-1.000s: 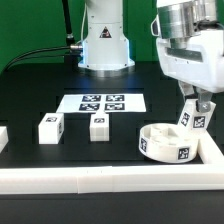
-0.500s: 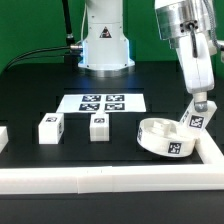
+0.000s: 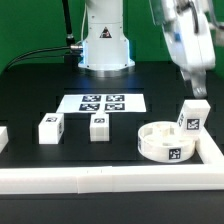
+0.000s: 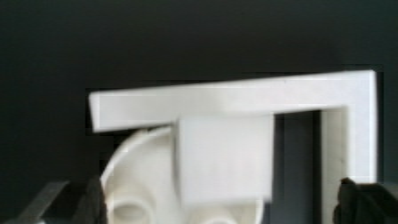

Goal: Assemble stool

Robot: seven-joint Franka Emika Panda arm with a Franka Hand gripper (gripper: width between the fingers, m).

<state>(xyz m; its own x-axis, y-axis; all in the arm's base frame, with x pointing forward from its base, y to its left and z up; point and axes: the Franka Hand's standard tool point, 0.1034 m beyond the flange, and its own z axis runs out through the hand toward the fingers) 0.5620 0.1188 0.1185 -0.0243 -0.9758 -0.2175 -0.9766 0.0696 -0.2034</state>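
The white round seat (image 3: 166,142) lies at the exterior view's right, near the rail corner. One tagged leg block (image 3: 192,117) stands upright at the seat's far right rim; I cannot tell how it is seated there. My gripper (image 3: 199,88) hangs blurred just above that block, apart from it. In the wrist view the gripper (image 4: 214,206) is open, and its dark fingertips (image 4: 64,205) stand well clear on either side of the leg block (image 4: 224,160) and the seat (image 4: 143,190). Two more leg blocks (image 3: 50,127) (image 3: 98,126) stand on the table at the exterior view's left.
The marker board (image 3: 102,102) lies flat behind the two loose blocks. White border rails run along the front (image 3: 100,181) and the right (image 3: 214,150) and meet in a corner (image 4: 231,100) beside the seat. The robot base (image 3: 104,40) stands at the back.
The gripper turned the leg block at the seat's right rim, opened and let it go, then rose. The block now stands there on its own.
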